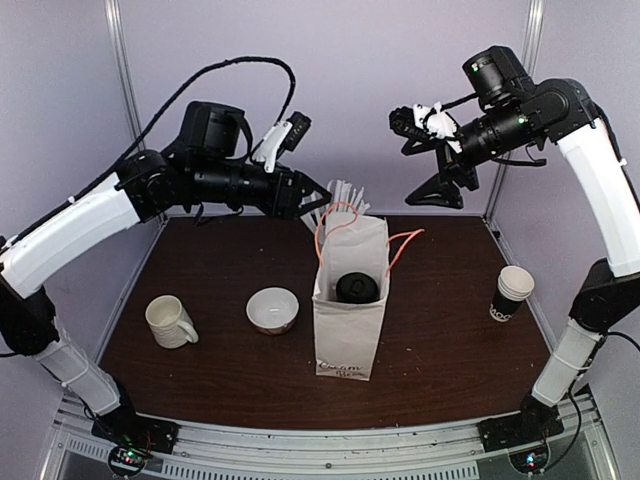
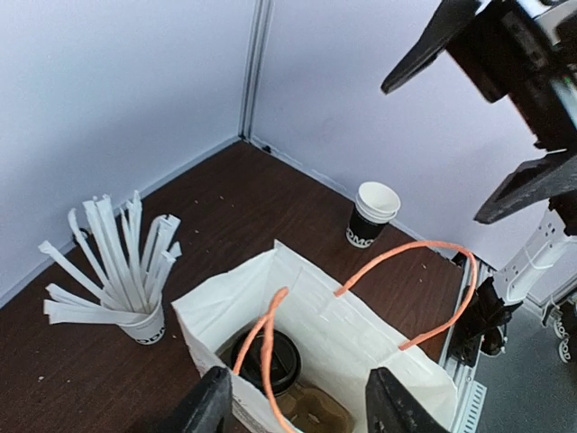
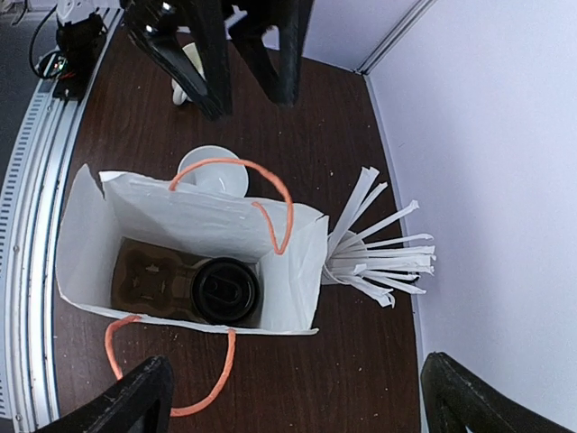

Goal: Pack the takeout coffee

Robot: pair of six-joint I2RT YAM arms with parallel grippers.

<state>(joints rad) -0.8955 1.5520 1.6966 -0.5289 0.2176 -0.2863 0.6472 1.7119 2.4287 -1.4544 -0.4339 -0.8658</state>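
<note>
Takeout coffee sits inside white bag, scrawl possibly unreadable; left fingers, right fingers splayed empty.

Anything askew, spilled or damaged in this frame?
Nothing stands out. The white paper bag with orange handles stands upright, the black-lidded takeout coffee sits level inside it, and no spill shows on the brown table.

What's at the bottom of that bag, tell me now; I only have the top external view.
Observer: In the right wrist view a brown cardboard carrier lines the floor of the bag.
Operator: Give me the coffee's spot on it.
Observer: The takeout coffee stands at the end nearest the stirrer sticks.
Operator: Say what holds those sticks.
Observer: A white paper cup, seen from the left wrist.
</note>
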